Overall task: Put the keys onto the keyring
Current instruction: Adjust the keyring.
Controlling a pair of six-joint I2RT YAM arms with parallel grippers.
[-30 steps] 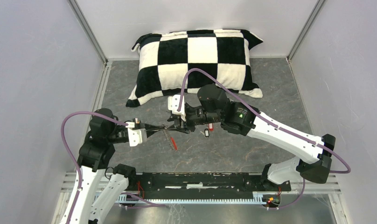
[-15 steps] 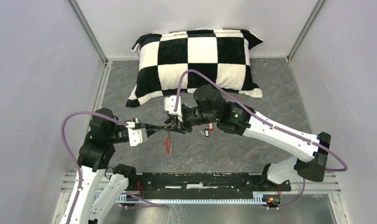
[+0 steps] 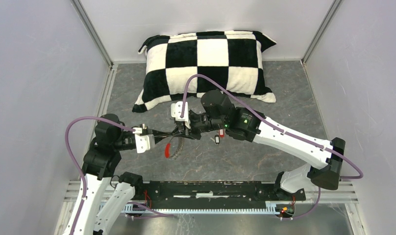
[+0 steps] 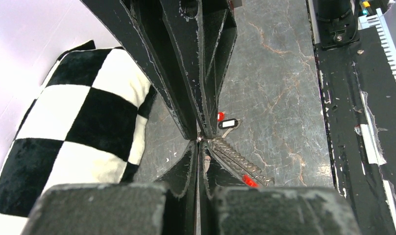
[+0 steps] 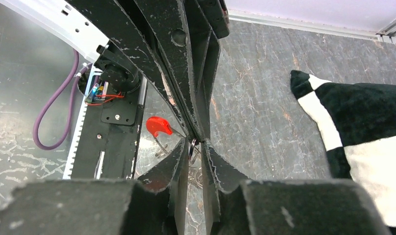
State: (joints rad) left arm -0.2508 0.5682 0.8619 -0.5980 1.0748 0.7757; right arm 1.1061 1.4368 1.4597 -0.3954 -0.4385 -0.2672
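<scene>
Left claw point(image 4: 198, 139): clamped on keyring point(image 4: 235, 159). Right claw point(image 5: 196, 143): nearly closed, hold unclear. Your risk: tugging springs it free.

This is a robotics lab, more exactly a closed test cell. A black-and-white checkered pillow point(image 3: 208, 66) lies at the back of a grey marbled table point(image 3: 296, 88) and is the only homely thing here. Behind the pillow and on both sides of it stand plain white panels point(image 3: 34, 73) held in bare aluminium posts point(image 3: 91, 32). In front of the pillow, two white-and-black robot arms point(image 3: 284, 139) reach in, trailing purple cables point(image 3: 200, 75). Farther in front of it, at the table's near edge, run a black mounting rail point(image 3: 210, 188) and a toothed metal strip point(image 3: 210, 209).
</scene>
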